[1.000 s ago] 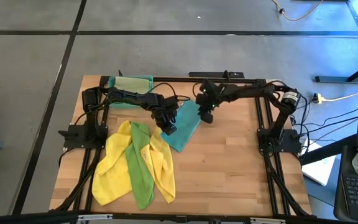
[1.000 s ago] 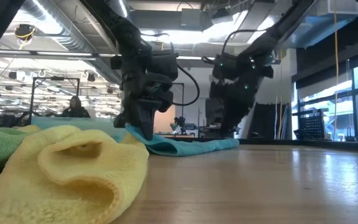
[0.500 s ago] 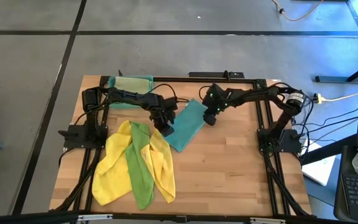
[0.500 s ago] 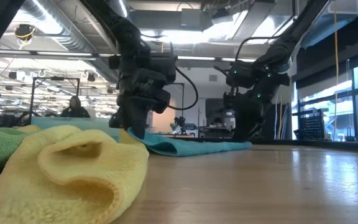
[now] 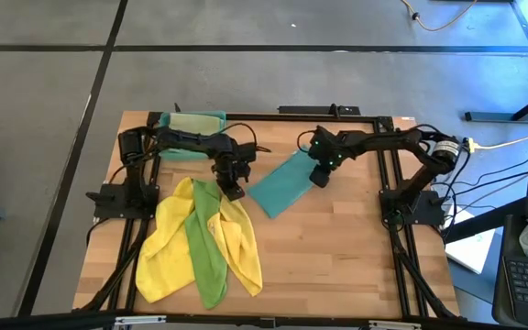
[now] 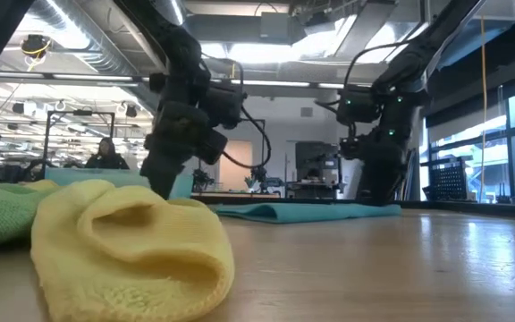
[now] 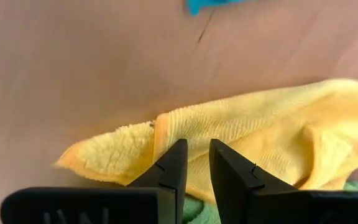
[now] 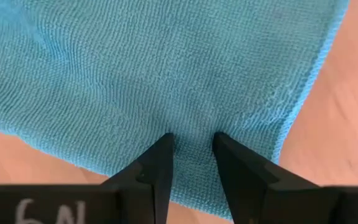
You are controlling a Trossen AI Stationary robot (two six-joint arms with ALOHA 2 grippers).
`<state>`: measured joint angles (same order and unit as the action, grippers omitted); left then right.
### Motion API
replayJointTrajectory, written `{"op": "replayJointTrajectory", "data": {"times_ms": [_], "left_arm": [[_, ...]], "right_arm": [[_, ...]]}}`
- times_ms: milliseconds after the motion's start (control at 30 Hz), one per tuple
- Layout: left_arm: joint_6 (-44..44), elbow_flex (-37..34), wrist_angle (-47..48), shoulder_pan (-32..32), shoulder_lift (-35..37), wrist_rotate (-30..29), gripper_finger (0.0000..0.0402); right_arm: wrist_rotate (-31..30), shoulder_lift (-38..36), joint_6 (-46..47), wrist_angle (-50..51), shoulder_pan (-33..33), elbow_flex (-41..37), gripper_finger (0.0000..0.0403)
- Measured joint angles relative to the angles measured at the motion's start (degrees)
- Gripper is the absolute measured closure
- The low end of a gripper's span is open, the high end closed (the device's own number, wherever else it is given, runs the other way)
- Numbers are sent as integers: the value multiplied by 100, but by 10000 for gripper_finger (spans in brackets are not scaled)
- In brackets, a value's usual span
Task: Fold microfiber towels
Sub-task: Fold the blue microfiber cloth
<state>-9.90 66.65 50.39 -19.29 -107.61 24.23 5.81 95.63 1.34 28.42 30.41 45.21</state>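
Observation:
The teal towel (image 5: pixel 278 186), folded into a rectangle, lies flat and aslant at mid-table. My right gripper (image 5: pixel 320 179) stands on its far right end, part open on the cloth (image 8: pixel 166 62). Two yellow towels (image 5: pixel 159 247) and a bright green one (image 5: pixel 207 252) lie crumpled at the near left. My left gripper (image 5: pixel 233 191) points down over the far corner of the right-hand yellow towel (image 7: pixel 260 124), its fingers a narrow gap apart (image 7: pixel 196 152). A pale olive-green towel (image 5: pixel 191 124) lies in the tray. My right gripper presses on the teal towel's top surface (image 8: pixel 193 127) with its two fingers apart, close to the towel's far right corner. The fingers come from above, pointing down. The towel lies flat on the table (image 6: pixel 302 212). Whether my left gripper touches the yellow towel, I cannot tell.
The translucent teal tray (image 5: pixel 218 117) stands at the far left corner. Bare wood (image 5: pixel 337 257) stretches over the table's near right half. The heap of yellow and green towels fills the near left and bulks up close in the low view (image 6: pixel 123 250).
My right gripper has gone toward the table's right edge, turning as it went, and dragged the teal towel along; the towel has slid right and lies flatter, clear of the yellow one. My left gripper has come off the teal towel's left end and moved left over the yellow towel.

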Motion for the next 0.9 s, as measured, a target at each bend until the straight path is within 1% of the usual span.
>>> {"op": "replayJointTrajectory", "data": {"times_ms": [267, 367, 500, 667, 767, 900], "left_arm": [[-93, 0, -389, -9, 657, -435, 340], [-198, 0, -572, -9, 884, -620, 340], [-186, 0, -911, 44, 1103, -678, 340], [-30, 0, -1176, 170, 1132, -719, 340], [-4, 0, -1195, 247, 1132, -771, 340], [-2, 0, -1213, 328, 1132, -914, 340]], "right_arm": [[-16, -177, 570, 724, -190, -35, 277], [-29, -185, 623, 931, -299, -35, 277], [-68, -299, 625, 1216, -369, -17, 277], [-529, -787, 968, 1543, -372, 92, 275], [-539, -1124, 1063, 1530, -374, 114, 266], [-521, -1519, 1299, 1611, -374, 111, 245]]}}
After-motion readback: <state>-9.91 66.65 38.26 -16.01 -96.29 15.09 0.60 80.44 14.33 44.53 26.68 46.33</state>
